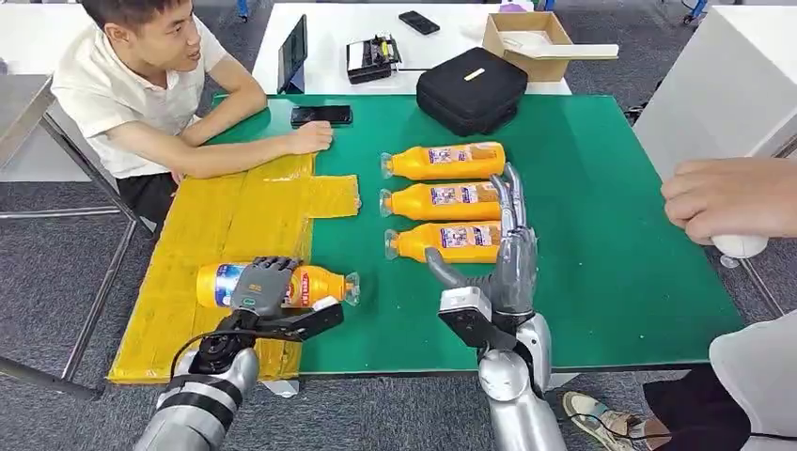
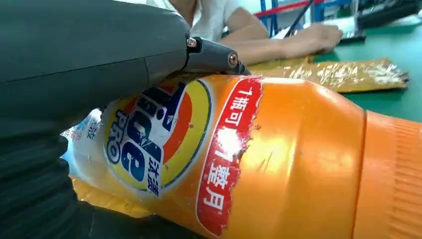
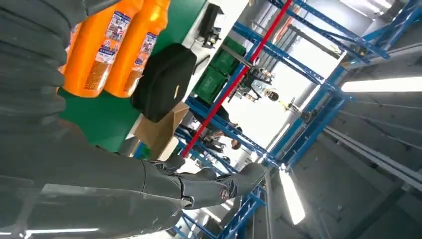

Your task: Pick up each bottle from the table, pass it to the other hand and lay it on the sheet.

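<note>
Lower left, our left robot hand (image 1: 263,287) grips one bottle (image 1: 320,285) on the yellow sheet (image 1: 235,211); right robot hand (image 1: 512,249) open, three bottles (image 1: 442,202) left mid-worktop (image 1: 611,235).

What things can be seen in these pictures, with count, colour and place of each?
bottles in a row: three, orange, lying on the green table by the right hand
bottle on the sheet: one, orange, under the left hand
sheet: one, yellow, left part of table
phone: one, black, far edge
bag: one, black, far edge
cardboard box: one, brown, white table behind
seated person: one, far left
left hand: grips the bottle
right hand: open, beside the row
</note>
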Robot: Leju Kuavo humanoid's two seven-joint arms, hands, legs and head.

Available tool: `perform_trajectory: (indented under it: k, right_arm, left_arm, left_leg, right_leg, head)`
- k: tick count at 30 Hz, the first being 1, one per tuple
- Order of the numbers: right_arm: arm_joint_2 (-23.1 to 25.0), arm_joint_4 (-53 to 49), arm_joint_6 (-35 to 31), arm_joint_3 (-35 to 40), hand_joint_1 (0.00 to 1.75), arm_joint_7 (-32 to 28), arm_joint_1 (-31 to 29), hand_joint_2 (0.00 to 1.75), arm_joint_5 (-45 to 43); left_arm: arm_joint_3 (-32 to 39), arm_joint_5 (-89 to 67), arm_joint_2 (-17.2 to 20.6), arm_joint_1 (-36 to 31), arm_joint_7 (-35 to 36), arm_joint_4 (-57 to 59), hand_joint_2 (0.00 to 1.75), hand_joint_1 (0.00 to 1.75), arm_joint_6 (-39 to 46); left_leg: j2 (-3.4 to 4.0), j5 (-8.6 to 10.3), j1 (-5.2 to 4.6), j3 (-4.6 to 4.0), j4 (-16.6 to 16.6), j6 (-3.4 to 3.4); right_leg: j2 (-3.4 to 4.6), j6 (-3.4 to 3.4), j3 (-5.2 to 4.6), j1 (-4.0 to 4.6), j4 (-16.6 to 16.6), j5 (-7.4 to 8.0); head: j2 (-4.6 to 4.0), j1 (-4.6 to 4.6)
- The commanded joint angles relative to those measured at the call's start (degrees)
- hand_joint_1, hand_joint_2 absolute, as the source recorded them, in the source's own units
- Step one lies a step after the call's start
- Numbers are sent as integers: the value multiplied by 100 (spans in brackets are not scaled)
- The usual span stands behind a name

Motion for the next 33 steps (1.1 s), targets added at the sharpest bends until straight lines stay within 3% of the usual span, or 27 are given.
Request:
perform_trajectory:
  k: [1, 4, 5, 6, 7, 18, 24, 27, 28, 33]
  right_arm:
    - [-44, 652, 54, -98, 0, -48, -327, 175, -14]
    - [-19, 806, 73, -99, 0, -64, -395, 175, -24]
    - [-16, 858, 70, -106, 0, -64, -415, 175, -24]
    - [-15, 915, 78, -109, 0, -70, -433, 175, -30]
    - [-13, 943, 84, -118, 0, -79, -440, 175, -40]
    - [-9, 1274, 214, -127, 0, -187, -596, 175, -203]
    - [-56, 1302, 198, -107, 0, -203, -597, 175, -206]
    - [-47, 1161, 163, -173, 0, -197, -496, 175, -201]
    - [-25, 1072, 138, -211, 0, -174, -416, 175, -179]
    - [-18, 724, 151, -148, 0, -42, -202, 175, -55]
  left_arm:
    - [326, -57, 142, -329, 91, 1185, 175, 175, -281]
    - [380, -81, 113, -468, 205, 1418, 175, 175, -453]
    - [423, -61, 103, -510, 232, 1491, 175, 124, -518]
    - [448, -57, 105, -544, 242, 1564, 175, 7, -595]
    - [465, -59, 113, -566, 260, 1607, 175, 0, -641]
    - [511, 75, 284, -699, 54, 2096, 175, 0, -1278]
    - [449, 205, 264, -638, -165, 2025, 175, 0, -1207]
    - [471, 386, 48, -572, -277, 1665, 175, 0, -517]
    - [428, 485, -84, -450, -469, 1241, 175, 0, 56]
    - [-75, 711, -238, 188, -968, -817, 175, 0, 679]
  left_leg:
    - [23, 0, 0, 25, -7, -1]
    - [29, 3, 3, 35, -9, -2]
    - [41, 7, 4, 37, -14, -3]
    - [30, 8, 2, 40, -12, -7]
    - [30, 10, 2, 41, -12, -8]
    - [50, 16, 2, 74, -20, -12]
    - [45, 11, -2, 90, -23, -11]
    - [57, 14, 0, 91, -30, -12]
    - [22, 8, -3, 95, -14, -11]
    - [6, 11, 0, 72, -4, -10]
  right_leg:
    - [18, -14, 16, 3, -6, 6]
    - [20, -20, 23, 7, -10, 10]
    - [28, -30, 22, 10, -15, 17]
    - [21, -25, 27, 6, -12, 15]
    - [20, -27, 29, 6, -12, 15]
    - [39, -41, 55, 8, -17, 28]
    - [35, -36, 73, 3, -16, 22]
    - [42, -46, 71, 7, -24, 30]
    - [16, -28, 83, 2, -9, 14]
    - [-3, -29, 63, 4, -5, 13]
  head:
    - [0, 0]
    - [0, 0]
    - [0, 0]
    - [0, 0]
    - [0, 0]
    - [0, 0]
    - [0, 0]
    - [0, 0]
    - [0, 0]
    - [0, 0]
